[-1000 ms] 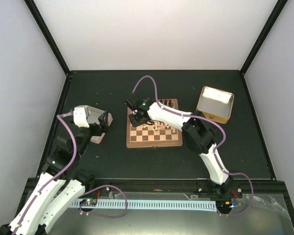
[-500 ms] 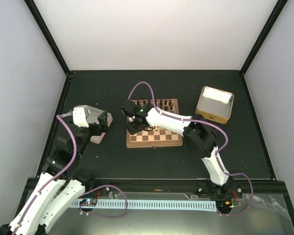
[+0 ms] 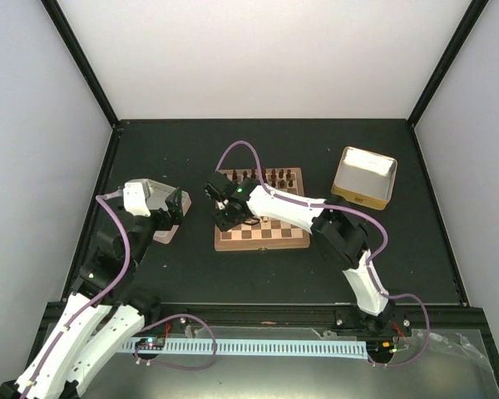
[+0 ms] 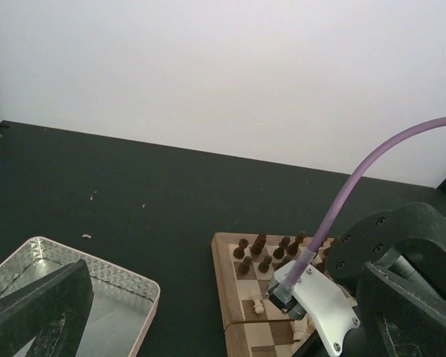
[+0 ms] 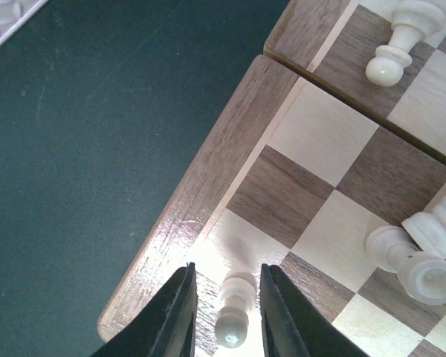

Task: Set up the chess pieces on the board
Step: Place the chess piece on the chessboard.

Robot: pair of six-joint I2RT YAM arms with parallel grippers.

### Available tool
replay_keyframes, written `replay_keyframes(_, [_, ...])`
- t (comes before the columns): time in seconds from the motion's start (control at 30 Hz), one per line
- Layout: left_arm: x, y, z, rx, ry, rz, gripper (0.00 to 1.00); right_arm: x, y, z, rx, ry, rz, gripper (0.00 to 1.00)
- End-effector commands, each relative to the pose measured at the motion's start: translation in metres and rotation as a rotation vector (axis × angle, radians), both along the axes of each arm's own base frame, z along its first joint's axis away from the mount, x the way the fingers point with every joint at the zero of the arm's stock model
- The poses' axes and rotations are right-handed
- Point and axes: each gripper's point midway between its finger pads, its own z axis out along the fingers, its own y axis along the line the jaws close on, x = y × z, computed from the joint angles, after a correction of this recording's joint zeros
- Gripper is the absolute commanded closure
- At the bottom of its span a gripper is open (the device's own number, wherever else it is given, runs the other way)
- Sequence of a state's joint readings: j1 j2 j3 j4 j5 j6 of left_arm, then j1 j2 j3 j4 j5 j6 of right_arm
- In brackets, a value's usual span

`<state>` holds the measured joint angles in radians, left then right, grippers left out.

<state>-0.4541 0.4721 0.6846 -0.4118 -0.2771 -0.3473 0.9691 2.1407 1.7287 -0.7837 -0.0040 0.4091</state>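
Straddling a cream pawn (image 5: 235, 314), the right claw (image 5: 227, 272) stands narrowly open.

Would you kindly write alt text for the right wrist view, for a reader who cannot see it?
The open jaws of the right gripper flank a pale pawn upright on a light square by the rim of the board. Other pale pieces sit farther in; dark table fills the left.

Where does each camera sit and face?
Top external: overhead from the near side, looking down on the board; left arm, right arm show.
Left wrist: faces the back wall past a tray; left tool's fingers frame it.
Right wrist: looks down on the board's corner; right tool flanks a pale pawn.
Wrist views share the board.
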Motion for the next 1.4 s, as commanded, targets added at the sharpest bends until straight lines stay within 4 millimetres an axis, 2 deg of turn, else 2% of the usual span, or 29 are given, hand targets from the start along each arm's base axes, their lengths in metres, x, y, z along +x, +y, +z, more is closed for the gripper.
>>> replay_keyframes(0.0, [-0.001,0.003,0.001,0.009,-0.005,0.013,0.01,0.006,0.006,0.012,0.022,-0.03,-0.008,0.72])
replay_keyframes(0.43, [-0.001,0.003,0.0,0.009,-0.003,0.013,0.01,-0.014,-0.005,-0.011,-0.027,0.037,0.011,0.68])
replay_keyframes(0.77, [0.0,0.003,-0.001,0.01,0.002,0.015,0.01,-0.005,0.005,-0.01,-0.013,0.016,0.006,0.82])
replay_keyframes(1.1, [0.0,0.003,-0.001,0.01,0.002,0.016,0.01,0.003,0.011,-0.012,-0.014,-0.004,0.001,0.84])
replay_keyframes(1.23, [0.0,0.003,-0.001,0.009,0.001,0.015,0.01,0.002,0.008,-0.015,-0.028,-0.001,-0.002,0.82])
replay_keyframes(1.37, [0.0,0.003,-0.001,0.01,0.001,0.017,0.01,0.002,0.008,-0.006,-0.017,-0.009,-0.004,0.73])
